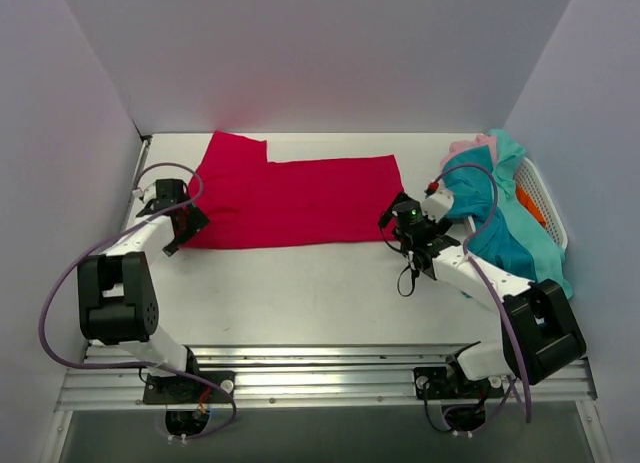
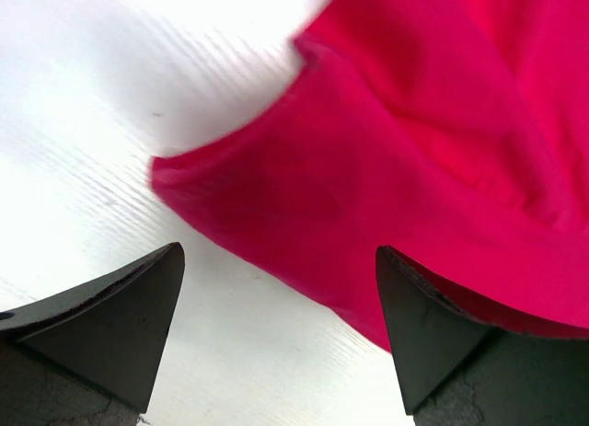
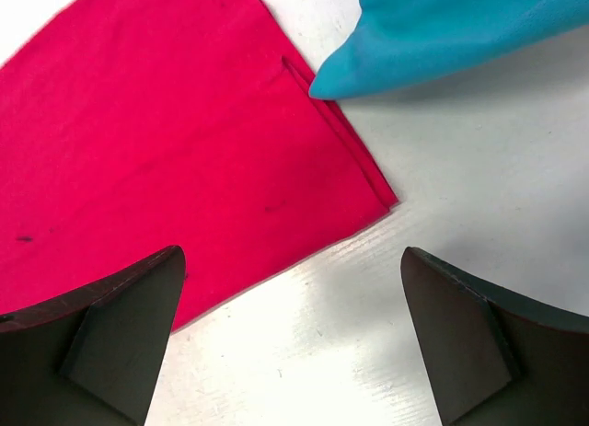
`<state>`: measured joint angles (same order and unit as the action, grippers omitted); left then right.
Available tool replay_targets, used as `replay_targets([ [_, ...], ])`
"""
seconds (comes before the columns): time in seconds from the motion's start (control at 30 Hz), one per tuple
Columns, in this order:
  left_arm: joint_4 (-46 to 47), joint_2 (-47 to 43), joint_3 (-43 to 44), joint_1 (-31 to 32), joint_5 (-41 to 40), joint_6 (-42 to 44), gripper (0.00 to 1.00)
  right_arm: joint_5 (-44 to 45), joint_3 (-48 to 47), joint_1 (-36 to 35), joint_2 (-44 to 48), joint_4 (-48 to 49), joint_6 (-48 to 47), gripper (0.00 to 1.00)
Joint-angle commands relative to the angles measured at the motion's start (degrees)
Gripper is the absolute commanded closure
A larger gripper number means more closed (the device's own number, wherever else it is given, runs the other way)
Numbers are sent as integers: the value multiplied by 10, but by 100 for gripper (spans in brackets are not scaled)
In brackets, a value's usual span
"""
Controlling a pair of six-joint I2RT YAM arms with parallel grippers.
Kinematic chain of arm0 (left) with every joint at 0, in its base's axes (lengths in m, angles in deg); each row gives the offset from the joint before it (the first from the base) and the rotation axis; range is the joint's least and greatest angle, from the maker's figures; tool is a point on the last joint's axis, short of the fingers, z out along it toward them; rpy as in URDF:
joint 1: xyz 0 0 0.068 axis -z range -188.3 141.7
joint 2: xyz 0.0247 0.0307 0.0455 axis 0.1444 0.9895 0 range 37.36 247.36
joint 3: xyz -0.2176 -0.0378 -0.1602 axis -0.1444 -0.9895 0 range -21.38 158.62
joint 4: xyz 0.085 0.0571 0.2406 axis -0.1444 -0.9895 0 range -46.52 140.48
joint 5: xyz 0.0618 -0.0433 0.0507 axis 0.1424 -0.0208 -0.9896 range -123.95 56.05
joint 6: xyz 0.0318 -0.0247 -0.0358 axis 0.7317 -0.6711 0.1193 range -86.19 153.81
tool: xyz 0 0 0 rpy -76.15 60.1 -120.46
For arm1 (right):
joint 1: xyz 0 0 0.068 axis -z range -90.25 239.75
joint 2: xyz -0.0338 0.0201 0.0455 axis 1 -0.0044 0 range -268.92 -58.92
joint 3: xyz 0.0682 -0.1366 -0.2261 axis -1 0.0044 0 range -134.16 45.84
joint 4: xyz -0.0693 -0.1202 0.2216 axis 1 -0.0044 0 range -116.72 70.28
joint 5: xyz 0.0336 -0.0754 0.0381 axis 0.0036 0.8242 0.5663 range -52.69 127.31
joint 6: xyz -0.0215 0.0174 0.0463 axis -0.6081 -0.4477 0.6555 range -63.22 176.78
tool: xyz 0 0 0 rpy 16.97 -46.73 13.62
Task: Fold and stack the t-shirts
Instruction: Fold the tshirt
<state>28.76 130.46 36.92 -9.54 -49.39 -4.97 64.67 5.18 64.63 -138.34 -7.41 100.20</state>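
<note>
Top external, red t-shirt point(image 1: 290, 203) flat between left hand point(image 1: 188, 226) and right hand point(image 1: 392, 228) — both wide open, empty.

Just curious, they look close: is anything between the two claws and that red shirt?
Nothing visible. The left gripper and right gripper stand open at the red t-shirt's near corners; a teal t-shirt's tip stays clear of its hem.

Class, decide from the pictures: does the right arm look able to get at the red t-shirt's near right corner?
Probably yes: the open right pincer hangs just above that corner of the red t-shirt, and the teal t-shirt stops short of it.
</note>
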Motion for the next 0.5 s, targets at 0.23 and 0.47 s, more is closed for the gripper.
replay_targets([
  [0.23,12,33,-1,-50,25,12,6,-4,-2,1,-19,-1,18,0],
  [0.47,7,90,28,-59,44,41,6,-18,-21,3,-89,24,21,0],
])
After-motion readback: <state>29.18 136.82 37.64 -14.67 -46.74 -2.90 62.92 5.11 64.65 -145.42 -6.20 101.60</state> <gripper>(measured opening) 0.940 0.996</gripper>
